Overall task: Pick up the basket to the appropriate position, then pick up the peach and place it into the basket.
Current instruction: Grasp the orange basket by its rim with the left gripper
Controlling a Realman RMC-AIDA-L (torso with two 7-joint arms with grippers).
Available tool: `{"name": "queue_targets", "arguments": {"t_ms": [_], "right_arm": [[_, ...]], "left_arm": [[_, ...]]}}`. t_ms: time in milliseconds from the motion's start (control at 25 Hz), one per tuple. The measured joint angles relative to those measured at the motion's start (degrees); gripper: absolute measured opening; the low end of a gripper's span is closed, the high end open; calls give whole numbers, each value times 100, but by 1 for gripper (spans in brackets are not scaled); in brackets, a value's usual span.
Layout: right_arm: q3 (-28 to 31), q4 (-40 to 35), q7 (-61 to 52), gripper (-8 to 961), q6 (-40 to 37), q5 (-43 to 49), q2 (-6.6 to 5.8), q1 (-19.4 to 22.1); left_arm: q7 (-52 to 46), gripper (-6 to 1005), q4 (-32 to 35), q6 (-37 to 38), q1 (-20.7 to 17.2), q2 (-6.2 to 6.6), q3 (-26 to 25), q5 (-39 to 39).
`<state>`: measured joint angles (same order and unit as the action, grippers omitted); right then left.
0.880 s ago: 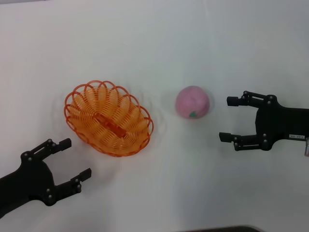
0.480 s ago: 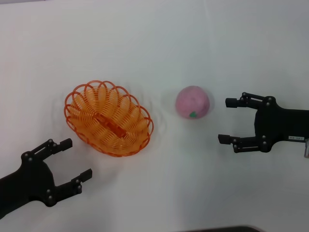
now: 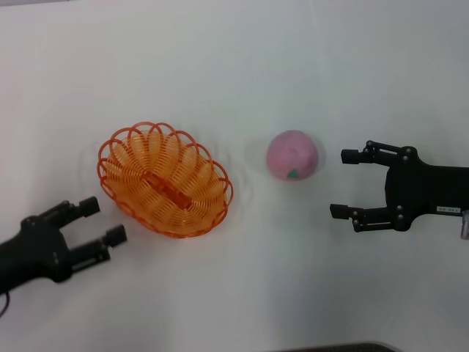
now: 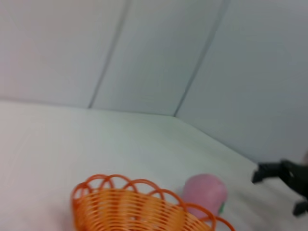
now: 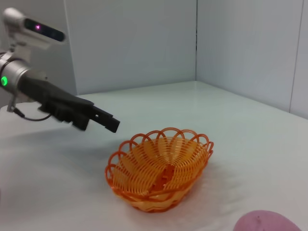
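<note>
The oval orange wire basket [image 3: 165, 180] sits upright on the white table, left of centre. The pink peach [image 3: 293, 155] lies to its right, green spot facing me. My left gripper [image 3: 102, 220] is open and empty, close to the basket's near left rim but apart from it. My right gripper [image 3: 341, 183] is open and empty, just right of the peach, jaws facing it. The left wrist view shows the basket [image 4: 134, 209] with the peach [image 4: 207, 192] behind it. The right wrist view shows the basket [image 5: 161, 168], the peach's top [image 5: 267, 222] and the left gripper [image 5: 108, 122].
The white table [image 3: 234, 66] extends behind both objects. A dark edge [image 3: 330, 347] runs along the table's front. Grey wall panels [image 5: 130, 38] stand beyond the table.
My left gripper has turned at the wrist and drawn back toward the left. The right gripper has barely moved. Basket and peach have not moved.
</note>
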<state>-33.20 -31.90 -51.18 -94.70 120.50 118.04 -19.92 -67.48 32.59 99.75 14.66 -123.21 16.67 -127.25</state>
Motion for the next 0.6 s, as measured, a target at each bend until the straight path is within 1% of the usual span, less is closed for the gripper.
{"name": "queue_targets", "arguments": {"t_ms": [80, 200, 280, 440, 600], "right_arm": [[14, 0, -1, 935, -11, 0, 0, -1], [29, 0, -7, 935, -13, 0, 0, -2], [35, 0, -11, 935, -14, 0, 0, -3], [45, 0, -12, 934, -14, 0, 0, 2], [50, 0, -24, 934, -14, 0, -6, 4]], "left_arm": [[-629, 824, 91, 20, 87, 68, 13, -14], [-1283, 824, 115, 62, 178, 155, 6, -25], [-1891, 823, 129, -19, 259, 210, -2, -19], [-2921, 816, 183, -209, 425, 278, 3, -39], [-3641, 803, 314, -298, 507, 322, -8, -10]]}}
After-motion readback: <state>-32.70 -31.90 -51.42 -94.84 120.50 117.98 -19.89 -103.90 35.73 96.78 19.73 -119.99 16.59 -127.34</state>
